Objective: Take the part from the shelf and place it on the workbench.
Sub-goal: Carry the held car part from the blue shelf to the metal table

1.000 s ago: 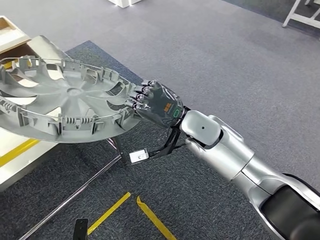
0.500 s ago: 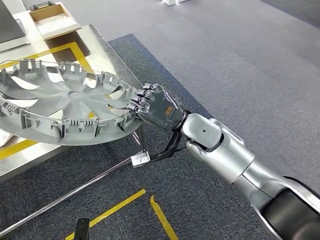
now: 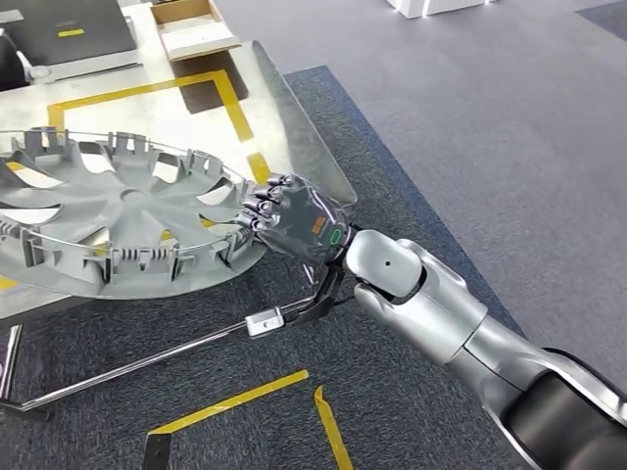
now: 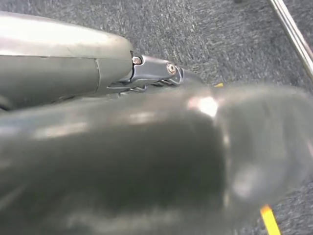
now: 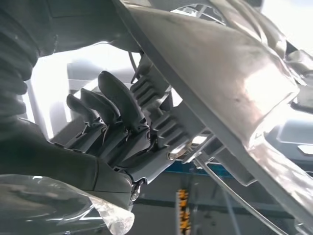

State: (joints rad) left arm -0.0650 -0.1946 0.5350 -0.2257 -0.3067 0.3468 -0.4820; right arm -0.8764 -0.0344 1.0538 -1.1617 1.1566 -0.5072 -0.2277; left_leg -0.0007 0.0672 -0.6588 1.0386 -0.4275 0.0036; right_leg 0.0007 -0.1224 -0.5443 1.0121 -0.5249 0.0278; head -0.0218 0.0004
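Holding wheel cover over workbench edge

Right hand [image 3: 296, 217] is grasping the grey wheel cover [image 3: 119, 220] by its rim, inner side up, above the steel workbench [image 3: 296, 127]. Left hand [image 4: 147, 161] is blurring out close to the lens; grip cannot be told.

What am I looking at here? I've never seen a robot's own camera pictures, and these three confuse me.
This is a two-armed humanoid robot carrying a car part to a workbench. The wide picture comes from a camera high on its body, looking down. Its silver right arm ends in a dark right hand, which grips the rim of a big grey wheel cover. The cover hangs partly over the shiny workbench, which has yellow tape lines and a shallow box at its far end. The other two pictures come from cameras at the wrists. The right one shows that hand's fingers over the cover's rim. The left one is blurred, so the left hand's state is unclear.
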